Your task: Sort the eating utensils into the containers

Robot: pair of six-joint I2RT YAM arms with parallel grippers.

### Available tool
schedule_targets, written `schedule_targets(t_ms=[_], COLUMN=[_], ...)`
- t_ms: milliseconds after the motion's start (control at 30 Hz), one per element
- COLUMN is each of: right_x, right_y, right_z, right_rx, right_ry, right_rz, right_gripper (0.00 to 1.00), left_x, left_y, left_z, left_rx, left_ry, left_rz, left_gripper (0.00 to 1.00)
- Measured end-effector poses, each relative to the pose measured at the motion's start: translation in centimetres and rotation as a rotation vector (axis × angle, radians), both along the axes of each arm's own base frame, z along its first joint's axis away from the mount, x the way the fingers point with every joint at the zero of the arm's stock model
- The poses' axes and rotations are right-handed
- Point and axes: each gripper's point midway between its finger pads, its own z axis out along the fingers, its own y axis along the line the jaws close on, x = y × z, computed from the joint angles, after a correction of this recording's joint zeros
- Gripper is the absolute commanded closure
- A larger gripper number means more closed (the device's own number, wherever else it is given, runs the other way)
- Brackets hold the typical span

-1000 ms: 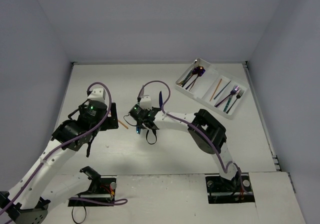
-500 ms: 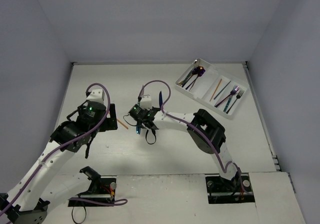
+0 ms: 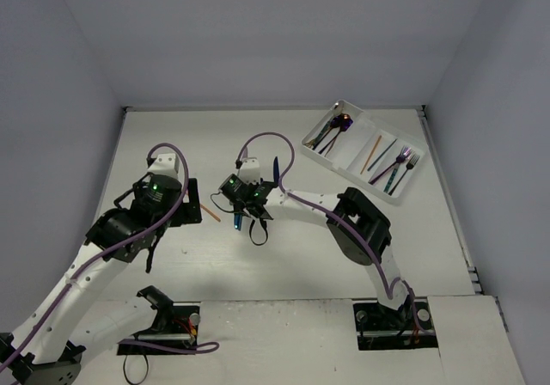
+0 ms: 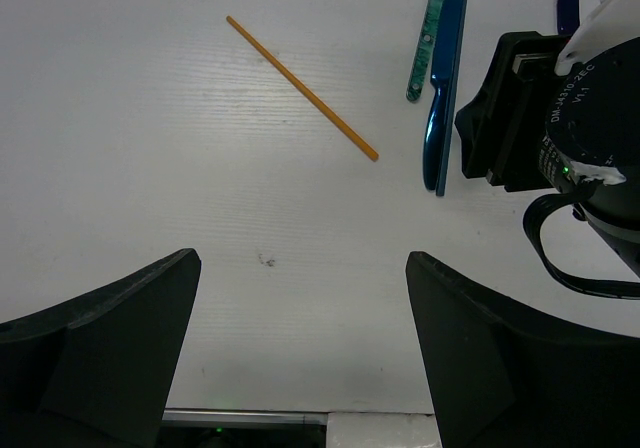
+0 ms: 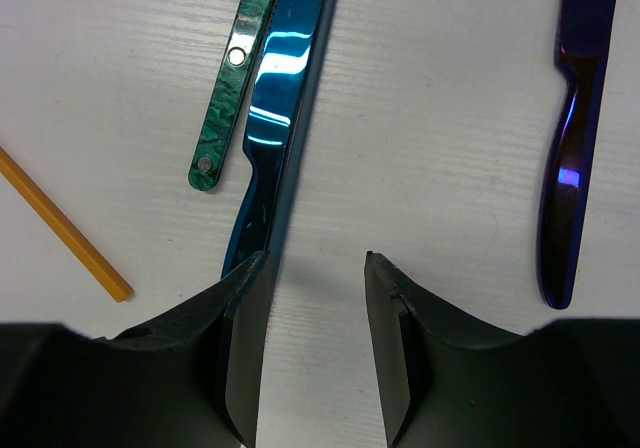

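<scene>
White desk [image 3: 284,265] from above: the cutlery tray [image 3: 354,149] sits at the far right corner, holding forks [image 3: 397,172]. Left wrist: my left tool [image 4: 300,268] hangs released, with an orange chopstick [image 4: 302,88] beyond it. Right wrist: my right tool [image 5: 315,268] is released, one finger overlapping the blue knife [image 5: 285,78], which lies beside a teal knife [image 5: 228,98]. A purple knife [image 5: 572,138] lies apart.

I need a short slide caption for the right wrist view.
Open right gripper over the end of a blue knife; purple knife and orange chopstick nearby.
</scene>
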Motion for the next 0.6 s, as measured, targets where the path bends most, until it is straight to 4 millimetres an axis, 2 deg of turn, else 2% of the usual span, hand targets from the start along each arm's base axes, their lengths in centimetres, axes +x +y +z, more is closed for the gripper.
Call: schedule_targets(t_ms=[133, 333, 533, 600], right_x=[0.1, 0.0, -0.1, 0.0], right_y=[0.4, 0.5, 0.5, 0.4], right_z=[-0.4, -2.0, -2.3, -2.4], right_rx=[0.005, -0.013, -0.016, -0.016], right_ry=[0.009, 0.03, 0.035, 0.028], right_rz=[0.004, 0.006, 0.003, -0.001], right_gripper=[0.6, 0.6, 0.61, 0.64], left_x=[-0.1, -0.1, 0.0, 0.0], left_y=[0.1, 0.1, 0.0, 0.0], left_z=[0.1, 0.0, -0.2, -0.3], left_rx=[-0.001, 0.0, 0.007, 0.009], left_ry=[-0.002, 0.0, 0.009, 0.012], left_rz=[0.0, 0.0, 0.0, 0.0], left_gripper=[0.19, 0.19, 0.19, 0.19])
